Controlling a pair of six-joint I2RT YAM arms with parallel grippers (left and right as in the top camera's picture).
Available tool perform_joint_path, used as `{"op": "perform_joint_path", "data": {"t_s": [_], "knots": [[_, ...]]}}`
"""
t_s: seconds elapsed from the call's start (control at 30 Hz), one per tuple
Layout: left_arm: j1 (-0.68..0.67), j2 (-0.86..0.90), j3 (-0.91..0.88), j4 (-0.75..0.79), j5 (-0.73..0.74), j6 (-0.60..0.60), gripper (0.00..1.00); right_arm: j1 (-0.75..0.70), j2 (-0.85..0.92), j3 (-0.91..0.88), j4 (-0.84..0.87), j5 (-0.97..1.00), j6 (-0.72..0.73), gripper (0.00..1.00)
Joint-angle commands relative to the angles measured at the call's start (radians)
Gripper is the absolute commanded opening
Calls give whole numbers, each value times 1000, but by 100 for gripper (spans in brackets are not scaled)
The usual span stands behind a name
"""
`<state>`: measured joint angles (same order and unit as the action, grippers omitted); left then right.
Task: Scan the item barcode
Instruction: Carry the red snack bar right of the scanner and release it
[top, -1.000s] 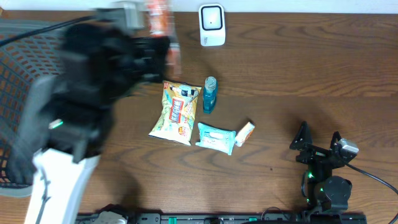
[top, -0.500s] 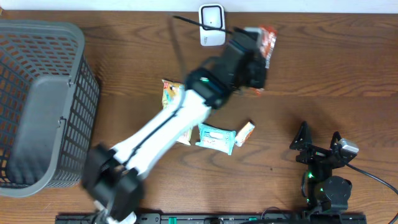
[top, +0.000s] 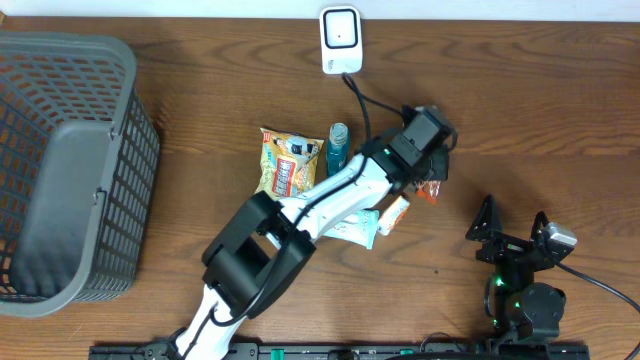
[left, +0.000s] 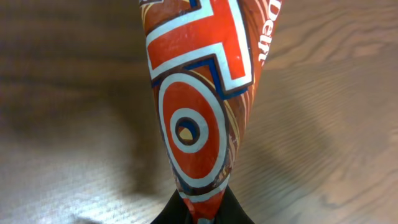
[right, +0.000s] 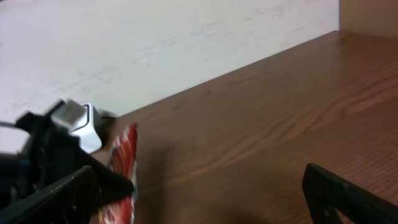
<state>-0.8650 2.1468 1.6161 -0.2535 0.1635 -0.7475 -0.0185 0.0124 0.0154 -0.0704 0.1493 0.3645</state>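
Nearest, the right gripper (top: 513, 222) rests wide open and empty, while mid-table the left gripper (left: 200, 210), clamped shut on the red-and-white foil snack packet (left: 199, 112), has drawn it back from the white box-shaped barcode scanner (top: 340, 40) at the far edge, so the scan pass looks done.

Brown wood-grain table (top: 520, 110). Far left: dark grey plastic mesh basket (top: 140, 150). Back edge, centre: white box-shaped scanner (top: 340, 40). Mid-table cluster: yellow crinkled snack bag (top: 287, 165), small teal bottle (top: 338, 150) just beside it; pale blue wipes packet (top: 362, 230) and small white tube (top: 395, 214) nearer the front.
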Motion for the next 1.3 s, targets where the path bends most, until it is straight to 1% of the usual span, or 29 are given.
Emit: {"op": "perform_joint_path", "data": {"t_s": [0.0, 0.1, 0.13, 0.17, 0.2, 0.23, 0.27, 0.3, 0.33, 0.43, 0.57, 0.63, 0.8, 0.87, 0.97, 1.13, 1.27], "knots": [[-24, 15, 7, -17, -69, -75, 7, -14, -4, -3, -1, -2, 13, 99], [-35, 19, 7, -18, -80, -112, 8, -14, -4, -3, -1, -2, 13, 99], [-38, 18, 7, -14, -84, -112, 17, -14, -4, -3, -1, -2, 13, 99], [-39, 17, 7, -14, -90, -112, 36, -14, -4, -3, -1, -2, 13, 99], [-39, 17, 7, -16, -90, -111, 43, -14, -4, -3, -1, -2, 13, 99], [-39, 17, 7, -23, -90, -111, 52, -14, -4, -3, -1, -2, 13, 99], [-39, 14, 7, -34, -93, -111, 66, -14, -4, -3, -1, -2, 13, 99], [-39, 12, 7, -46, -99, -111, 78, -14, -4, -3, -1, -2, 13, 99], [-39, 10, 7, -58, -108, -111, 86, -14, -4, -3, -1, -2, 13, 99], [-38, -2, 7, -100, -136, -110, 88, -14, -4, -3, -1, -2, 13, 99], [-34, -37, 11, -120, -176, -17, 89, -14, -4, -3, -1, -2, 13, 99], [-33, -57, 23, -120, -176, 58, 89, -14, -4, -3, -1, -2, 13, 99], [-32, -129, 74, -122, -187, 298, 89, -14, -4, -3, -1, -2, 13, 99], [-32, -170, 98, -130, -238, 389, 89, -14, -4, -3, -1, -2, 13, 99], [-32, -240, 126, -140, -312, 496, 89, -14, -4, -3, -1, -2, 13, 99], [-32, -397, 147, -149, -405, 616, 89, -14, -4, -3, -1, -2, 13, 99], [-32, -547, 147, -107, -470, 720, 89, -14, -4, -3, -1, -2, 13, 99]]}}
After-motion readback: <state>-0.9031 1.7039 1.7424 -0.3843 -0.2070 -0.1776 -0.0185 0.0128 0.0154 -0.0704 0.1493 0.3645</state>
